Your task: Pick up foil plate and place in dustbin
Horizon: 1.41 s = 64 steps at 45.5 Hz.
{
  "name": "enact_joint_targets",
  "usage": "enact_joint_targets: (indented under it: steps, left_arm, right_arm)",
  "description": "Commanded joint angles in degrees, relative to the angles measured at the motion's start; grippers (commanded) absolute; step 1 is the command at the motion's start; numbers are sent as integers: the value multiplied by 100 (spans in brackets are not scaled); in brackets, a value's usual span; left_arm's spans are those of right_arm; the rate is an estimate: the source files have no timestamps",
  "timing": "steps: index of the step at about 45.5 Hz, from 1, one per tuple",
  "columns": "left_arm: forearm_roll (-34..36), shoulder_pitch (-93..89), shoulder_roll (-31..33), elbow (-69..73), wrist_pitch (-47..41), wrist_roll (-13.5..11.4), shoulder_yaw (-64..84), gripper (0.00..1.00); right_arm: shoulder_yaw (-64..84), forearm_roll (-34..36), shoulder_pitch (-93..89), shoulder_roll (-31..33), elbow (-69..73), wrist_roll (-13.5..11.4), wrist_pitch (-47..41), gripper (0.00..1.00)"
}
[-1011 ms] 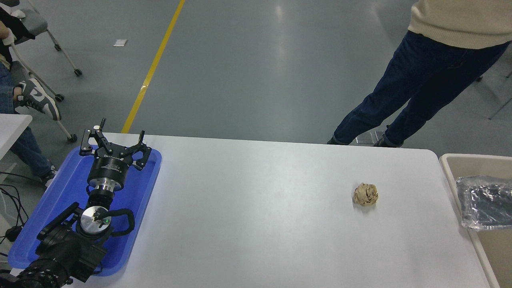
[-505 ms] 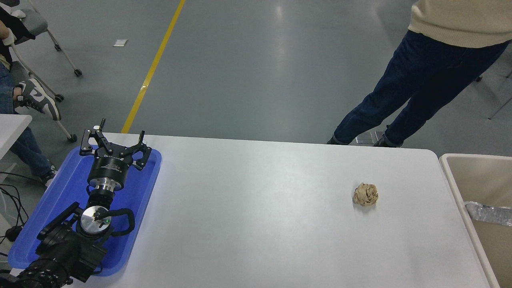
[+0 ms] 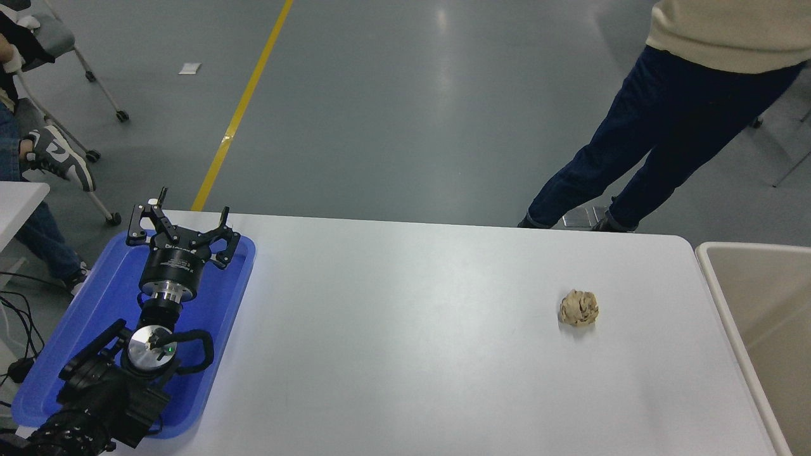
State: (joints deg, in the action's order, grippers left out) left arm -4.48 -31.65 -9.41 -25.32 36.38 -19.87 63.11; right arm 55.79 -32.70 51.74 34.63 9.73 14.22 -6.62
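The beige dustbin stands at the table's right edge, with its pale rim and smooth inner walls showing. The foil plate is out of view; none of it shows in or above the bin. My left gripper is parked over the blue tray at the far left, open and empty. My right arm and gripper are not in view.
A crumpled tan paper ball lies on the white table toward the right. A blue plastic tray sits under my left arm. A person in dark jeans stands at the far right side. Chairs and another person's shoe are at the far left.
The foil plate, seen over the dustbin a second ago, dropped lower into it and is now gone from view. The left arm has not moved.
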Motion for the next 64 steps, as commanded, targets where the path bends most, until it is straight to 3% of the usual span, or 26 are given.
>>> enact_joint_targets:
  steps: [1, 25, 40, 48, 59, 64]
  left_arm:
    - [9, 1, 0, 0, 1, 1, 0, 100]
    - [9, -8, 0, 0, 9, 18, -9, 100]
    - [9, -8, -8, 0, 9, 10, -9, 100]
    - [0, 1, -8, 0, 9, 18, -9, 100]
    - [0, 1, -8, 0, 9, 10, -9, 100]
    - [0, 1, -8, 0, 9, 10, -9, 100]
  right_arm:
    - [-192, 27, 1390, 17, 1566, -68, -102, 100]
    - [-60, -140, 3912, 184, 5407, -226, -875, 100]
    - [731, -17, 5793, -167, 7059, -182, -1578, 100]
    - [1003, 545, 6646, -571, 7737, -174, -2176, 100]
    - [1610, 1599, 7420, -1643, 7860, -253, -2677, 100]
    - [1786, 1916, 7719, -2013, 7886, -384, -2818, 100]
